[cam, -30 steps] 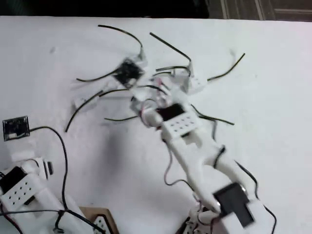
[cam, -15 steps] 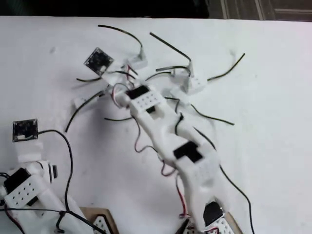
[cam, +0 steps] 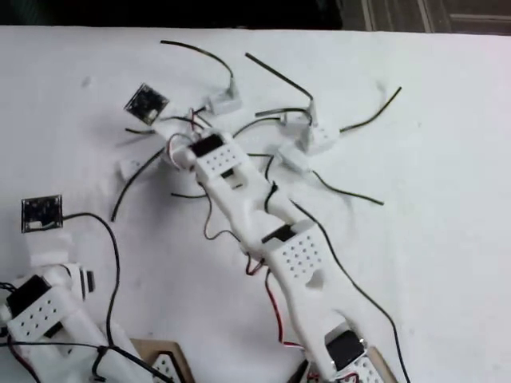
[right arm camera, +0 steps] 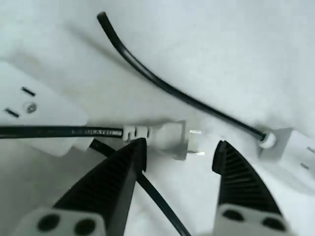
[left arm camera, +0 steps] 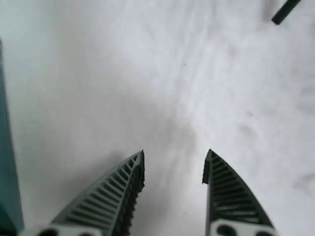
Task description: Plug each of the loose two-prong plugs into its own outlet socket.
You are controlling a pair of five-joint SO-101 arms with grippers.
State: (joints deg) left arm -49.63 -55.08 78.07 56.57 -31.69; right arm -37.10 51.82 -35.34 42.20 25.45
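Having swung leftward over the desk [cam: 447,263], the right fingers [right arm camera: 115,182] now gape, the two-prong plug [right arm camera: 170,137] between their tips. Pinching its cord [right arm camera: 59,132] rather than its body could skew the prongs away from the outlet socket [right arm camera: 49,118] beside them. Left fingers [left arm camera: 123,191] gape, empty.

Robotics lab bench, not a home. White cloth-covered table [cam: 447,239], white plastic left arm [cam: 36,311] and right arm [cam: 295,255] with exposed red and black wiring, bare black camera board [cam: 41,212] on a wrist, white 2-prong plug [right arm camera: 170,137] on a short cord stub. Dark wood panelling [cam: 423,14] past the far edge.
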